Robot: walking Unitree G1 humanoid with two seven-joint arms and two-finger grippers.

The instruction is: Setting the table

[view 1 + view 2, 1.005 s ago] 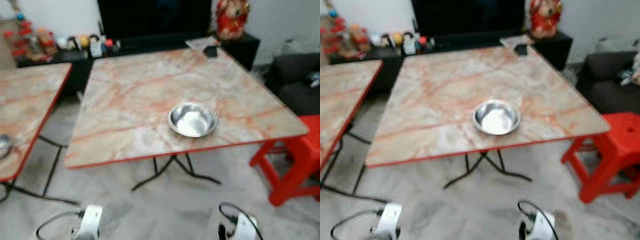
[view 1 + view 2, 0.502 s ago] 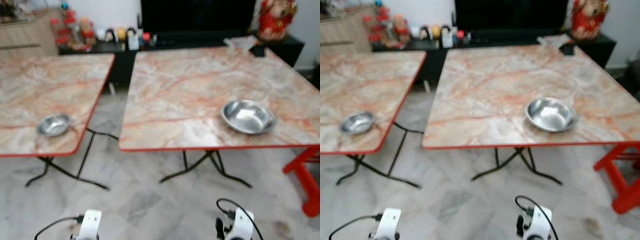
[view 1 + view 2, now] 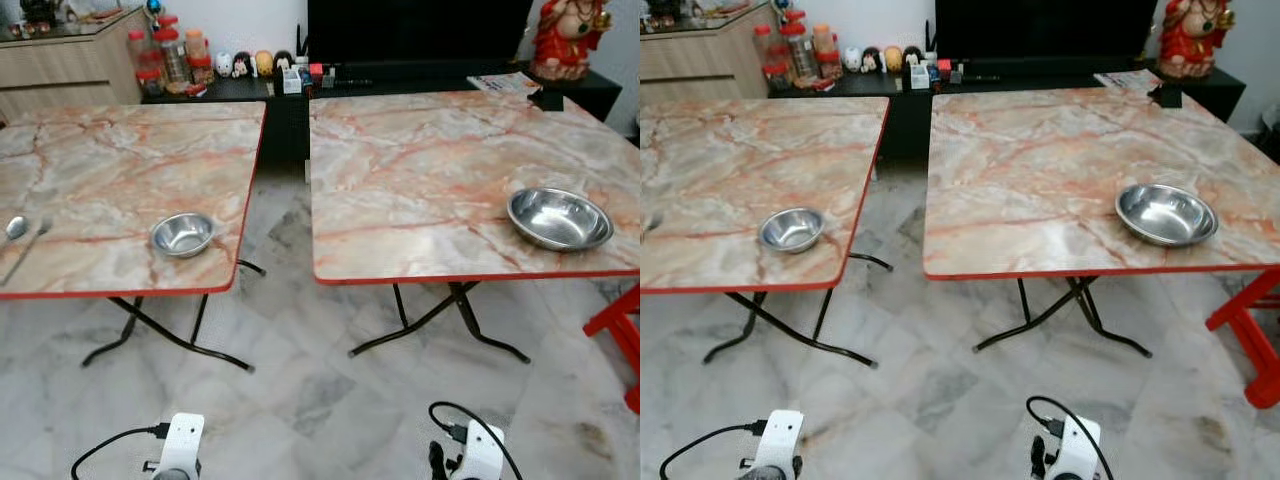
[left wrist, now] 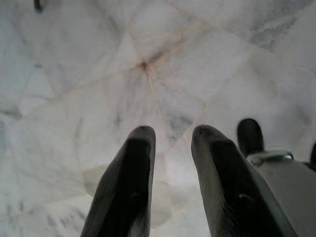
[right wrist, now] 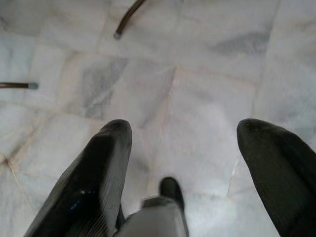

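My left gripper (image 4: 170,143) hangs over the marble floor (image 4: 74,74), its fingers nearly closed and empty. My right gripper (image 5: 185,143) is spread wide, also empty. A small steel bowl (image 3: 182,233) sits on the left desk (image 3: 100,160) with a spoon (image 3: 14,228); a larger bowl (image 3: 559,217) sits on the right desk (image 3: 430,170).

**Colours and patterns in a room with two folding tables**

Two table surfaces (image 3: 430,170) are cream marble-print with orange-pink veins and red edges, on black legs. A silver steel bowl (image 3: 182,234) sits on the left one, and a larger silver bowl (image 3: 559,218) on the right. The floor (image 3: 310,400) is pale grey-white marble tile. A red stool (image 3: 1250,330) stands at right. The fingers (image 4: 131,187) are glossy black.
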